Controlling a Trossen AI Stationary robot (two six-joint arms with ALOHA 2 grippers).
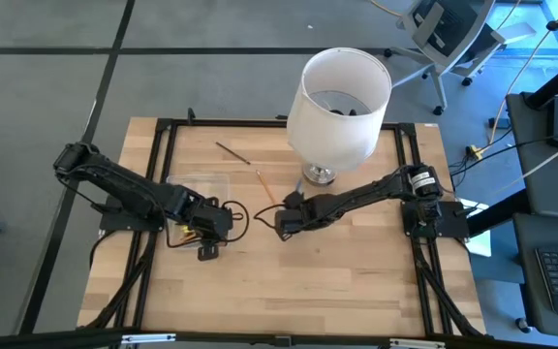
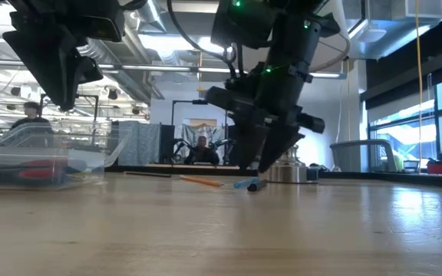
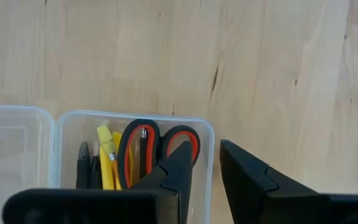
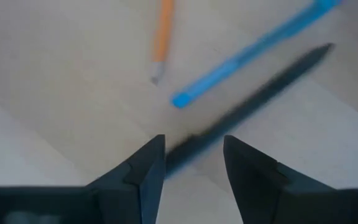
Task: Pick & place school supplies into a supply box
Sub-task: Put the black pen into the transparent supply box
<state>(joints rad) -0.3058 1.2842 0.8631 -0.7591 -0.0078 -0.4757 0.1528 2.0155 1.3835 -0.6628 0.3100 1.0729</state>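
On the pale wooden table (image 1: pixel 356 281), with its fine straight grain and a dark knot streak, the supply box (image 3: pixel 132 121) lies near the left side: shallow, clear plastic, with rounded corners and a thin rim. Inside it lie the scissors (image 3: pixel 157 146) with looped red-and-black handles, a yellow marker (image 3: pixel 107 158) and dark pens (image 3: pixel 82 168), all running lengthwise along the box (how many pens there are cannot be told). The left gripper (image 3: pixel 205 180) hangs just above the box's end, its matte black, wedge-shaped fingers (image 3: pixel 250 180) parted with nothing between them; one fingertip overlaps the scissor handle in the wrist view, but contact cannot be judged.

Near the table's middle, the right gripper (image 4: pixel 193 165) points down at three loose sticks. Its fingers stand apart and astride the near end of a slim black pen (image 4: pixel 253 102), not clamped on it. The black pen's long axis runs away from the gripper, parallel to a smooth blue pen (image 4: pixel 247 53) just beside it. An orange pencil (image 4: pixel 161 37) lies near them, at an angle to both. A thin brown pencil (image 1: pixel 232 152) lies well apart, toward the far edge, slanted across the grain. A tall white cylindrical lampshade (image 1: pixel 340 107) on a shiny metal base (image 1: pixel 318 174) stands behind the right gripper.
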